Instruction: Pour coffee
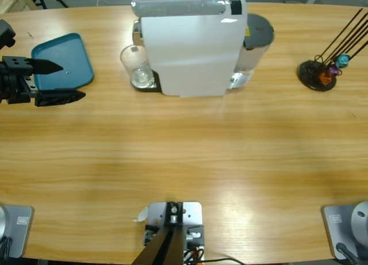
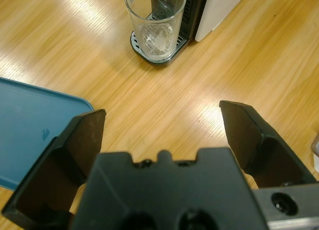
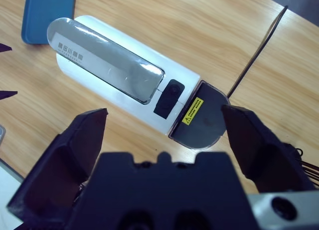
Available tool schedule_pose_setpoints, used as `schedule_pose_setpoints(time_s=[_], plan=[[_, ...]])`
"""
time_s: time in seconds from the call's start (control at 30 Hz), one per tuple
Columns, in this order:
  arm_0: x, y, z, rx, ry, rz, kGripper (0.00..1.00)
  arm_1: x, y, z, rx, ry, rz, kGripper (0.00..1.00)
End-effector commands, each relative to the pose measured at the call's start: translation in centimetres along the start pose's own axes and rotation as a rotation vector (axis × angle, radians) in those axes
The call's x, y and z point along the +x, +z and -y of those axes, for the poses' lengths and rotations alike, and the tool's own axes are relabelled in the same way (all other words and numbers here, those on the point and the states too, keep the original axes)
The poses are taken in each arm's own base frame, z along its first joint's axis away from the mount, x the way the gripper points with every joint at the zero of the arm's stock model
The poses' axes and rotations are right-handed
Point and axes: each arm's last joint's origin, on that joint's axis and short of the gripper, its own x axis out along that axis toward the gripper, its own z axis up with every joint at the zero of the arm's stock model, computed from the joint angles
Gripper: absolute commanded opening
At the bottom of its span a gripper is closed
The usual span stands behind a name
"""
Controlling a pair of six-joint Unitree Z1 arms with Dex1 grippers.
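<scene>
A clear drinking glass (image 1: 136, 64) (image 2: 155, 20) stands upright on the drip tray (image 2: 159, 58) of the white coffee machine (image 1: 190, 46) (image 2: 219, 5) (image 3: 109, 70). The glass looks clear inside; no coffee is in view. My left gripper (image 1: 73, 80) (image 2: 162, 112) hovers open and empty at the table's left, pointing toward the glass from some distance. My right gripper (image 3: 164, 112) is open and empty, looking down on the machine's top from above; it does not show in the high view.
A teal tray (image 1: 63, 61) (image 2: 30, 125) (image 3: 47, 10) lies beside the left gripper. A black capsule stand (image 1: 319, 74) with a few coloured capsules sits at the far right. The machine's grey tank lid (image 1: 259, 32) (image 3: 199, 120) is at its right rear.
</scene>
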Motion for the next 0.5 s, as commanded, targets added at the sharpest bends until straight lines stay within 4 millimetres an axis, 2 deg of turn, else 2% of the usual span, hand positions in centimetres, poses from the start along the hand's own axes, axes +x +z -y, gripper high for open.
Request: schedule_pose_setpoints(time_s=[0.03, 0.5], plan=[[0.54, -0.5, 0.13, 0.016, -0.006, -0.023, 1.0, 2.41, -0.51, -0.05, 0.014, -0.018, -0.074, 1.0], [0.37, -0.4, 0.16, 0.019, -0.001, -0.016, 1.0, 2.35, -0.78, -0.11, 0.021, -0.011, -0.081, 1.0]])
